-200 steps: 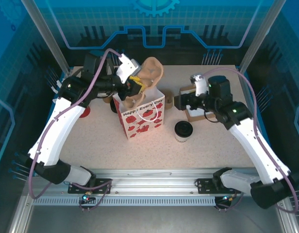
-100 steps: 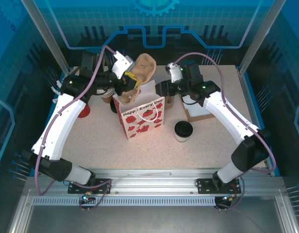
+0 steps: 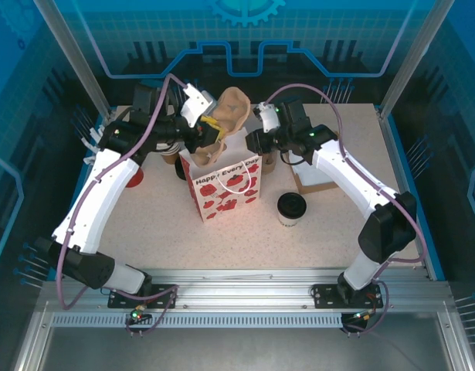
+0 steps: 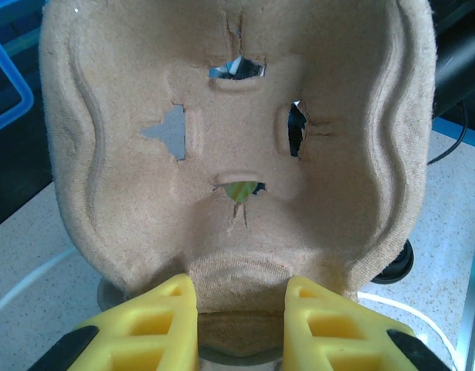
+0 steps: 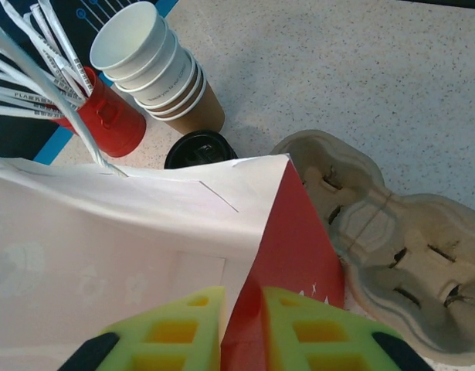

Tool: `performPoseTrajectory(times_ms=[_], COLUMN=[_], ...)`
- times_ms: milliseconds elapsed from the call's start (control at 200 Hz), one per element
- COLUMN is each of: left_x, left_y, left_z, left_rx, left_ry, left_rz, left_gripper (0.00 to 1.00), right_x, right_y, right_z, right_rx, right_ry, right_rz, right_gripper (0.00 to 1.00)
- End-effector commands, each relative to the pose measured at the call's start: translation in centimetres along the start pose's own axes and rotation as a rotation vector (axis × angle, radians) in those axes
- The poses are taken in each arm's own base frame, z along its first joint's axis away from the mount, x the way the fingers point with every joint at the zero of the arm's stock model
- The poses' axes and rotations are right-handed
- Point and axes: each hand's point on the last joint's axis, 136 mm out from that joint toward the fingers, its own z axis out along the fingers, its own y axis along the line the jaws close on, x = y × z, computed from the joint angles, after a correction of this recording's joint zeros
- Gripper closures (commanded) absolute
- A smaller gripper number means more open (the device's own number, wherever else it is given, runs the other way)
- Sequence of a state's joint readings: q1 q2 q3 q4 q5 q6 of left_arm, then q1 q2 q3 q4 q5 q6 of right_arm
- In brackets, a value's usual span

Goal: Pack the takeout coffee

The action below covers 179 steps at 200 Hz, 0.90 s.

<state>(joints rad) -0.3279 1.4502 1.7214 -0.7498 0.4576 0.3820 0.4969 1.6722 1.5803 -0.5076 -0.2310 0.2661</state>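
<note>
Yellow foam fingers of your left claw [image 4: 239, 292] are pinched narrow on the lower edge of a tan moulded-pulp cup carrier [image 4: 237, 116], fuzzy and ridged with torn slots, held upright above the bag [image 3: 225, 185]. Your right claw [image 5: 241, 301] is closed to a thin gap on that paper bag's top corner, white inside, red outside, rim between its fingers. Coffee cup [image 3: 291, 207], pale with a round black lid, stands on the speckled table [image 3: 345, 224] near the bag's right side, apart from both claws.
</note>
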Motion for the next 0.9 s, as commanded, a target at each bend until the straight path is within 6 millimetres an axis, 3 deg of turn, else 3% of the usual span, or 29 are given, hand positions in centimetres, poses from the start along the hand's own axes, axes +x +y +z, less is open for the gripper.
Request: performPoseTrajectory(times_ms=[0,890], left_x=[0.2,4.2], left_y=[-0.3,0.8], left_z=[0.1,3.0], left_rx=[0.03,0.055], left_ry=[-0.013,0.109], left_rz=[0.043,0.07], left_gripper=[0.77,0.8], right_x=[-0.8,-0.7], right_y=[0.5,0.3], right_z=[-0.4,-0.8], right_rx=[0.004,0.016], right_ry=[-0.022,-0.051], right_rz=[-0.007,0.021], right_gripper=[0.8,0.84])
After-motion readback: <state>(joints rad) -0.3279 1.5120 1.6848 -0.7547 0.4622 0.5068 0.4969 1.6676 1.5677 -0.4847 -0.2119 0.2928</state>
